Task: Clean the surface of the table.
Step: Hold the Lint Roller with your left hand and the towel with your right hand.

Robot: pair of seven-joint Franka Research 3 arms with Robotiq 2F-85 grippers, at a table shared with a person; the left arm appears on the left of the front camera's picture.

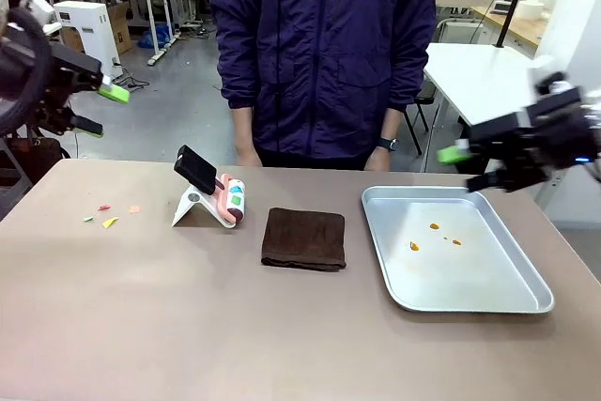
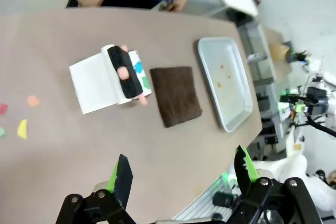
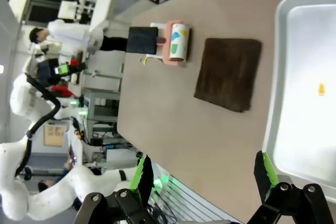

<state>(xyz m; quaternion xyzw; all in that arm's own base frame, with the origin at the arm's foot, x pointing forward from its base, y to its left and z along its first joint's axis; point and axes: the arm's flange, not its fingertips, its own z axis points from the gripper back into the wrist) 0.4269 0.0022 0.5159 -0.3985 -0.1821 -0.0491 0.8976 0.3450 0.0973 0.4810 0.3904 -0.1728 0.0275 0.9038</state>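
Observation:
The brownish-tan table [image 1: 188, 307] carries a folded dark brown cloth [image 1: 302, 239] near its middle. Small coloured scraps [image 1: 108, 215] lie at the far left of the top; in the left wrist view the scraps [image 2: 22, 128] sit at the left edge. My left gripper [image 1: 101, 108] hovers open, high above the table's left end, nothing between its fingers [image 2: 122, 174]. My right gripper [image 1: 468, 168] is open above the far right corner, beside the tray, and holds nothing. The right wrist view looks down past its fingers [image 3: 265, 171] at the cloth [image 3: 228, 74].
A silver tray [image 1: 526, 300] with a few orange crumbs lies at the right. A white stand with a black-handled pink roller [image 1: 208, 196] stands left of the cloth. A person in a dark blue jacket [image 1: 324, 44] stands at the far edge, hands low.

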